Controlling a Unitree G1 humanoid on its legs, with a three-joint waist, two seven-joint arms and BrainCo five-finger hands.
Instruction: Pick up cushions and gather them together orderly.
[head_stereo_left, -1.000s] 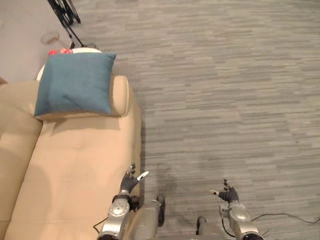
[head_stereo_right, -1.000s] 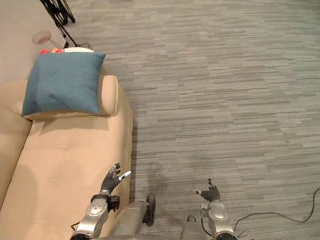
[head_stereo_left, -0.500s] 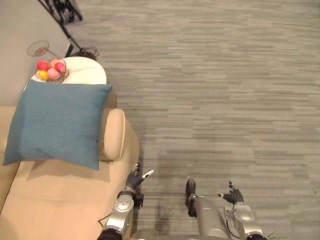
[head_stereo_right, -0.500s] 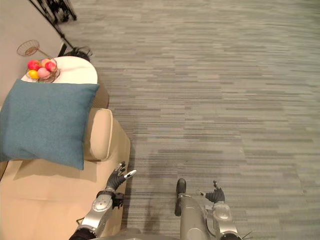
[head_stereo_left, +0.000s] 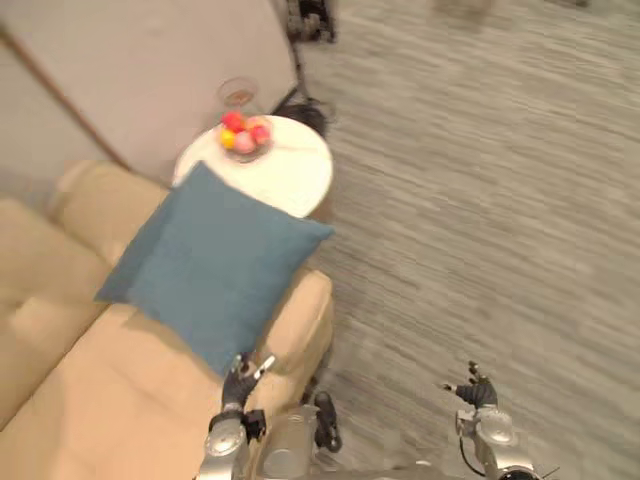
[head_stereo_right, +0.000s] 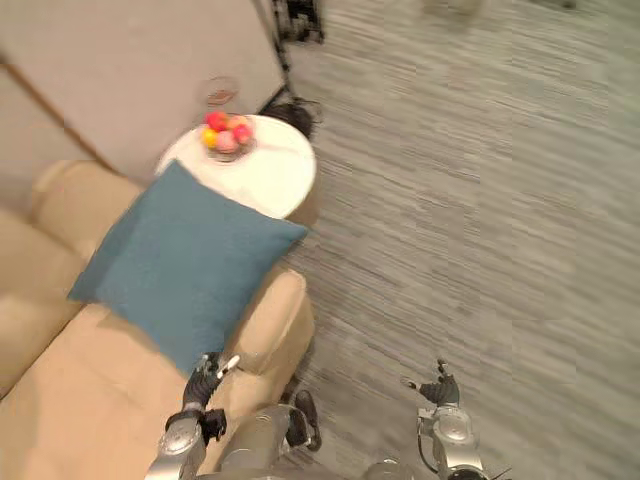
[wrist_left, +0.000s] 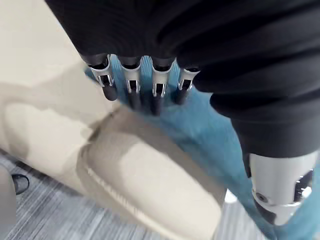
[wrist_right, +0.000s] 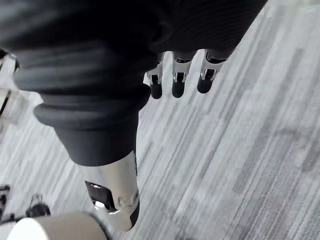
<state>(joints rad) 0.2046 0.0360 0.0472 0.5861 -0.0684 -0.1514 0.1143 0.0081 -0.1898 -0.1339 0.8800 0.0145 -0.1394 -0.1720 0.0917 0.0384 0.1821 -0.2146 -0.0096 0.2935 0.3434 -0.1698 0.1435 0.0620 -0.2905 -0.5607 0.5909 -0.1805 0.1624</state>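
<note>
R hand (wrist_right: 176, 76), fingers (wrist_right: 206, 80) loose, above grey carpet (wrist_right: 245, 170)

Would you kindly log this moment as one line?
blue cushion: on sofa armrest, not held | left hand: open, empty, near cushion | right hand: open, empty, above carpet

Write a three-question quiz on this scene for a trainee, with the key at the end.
1. True or false: the right hand holds the blue cushion.
2. What stands on the round white side table? A) a fruit bowl B) a lamp C) a second cushion
3. Fill in: the cushion leans on the beige sofa's ____.
Key: 1 false, it hangs open above the carpet; 2 A; 3 armrest.
</note>
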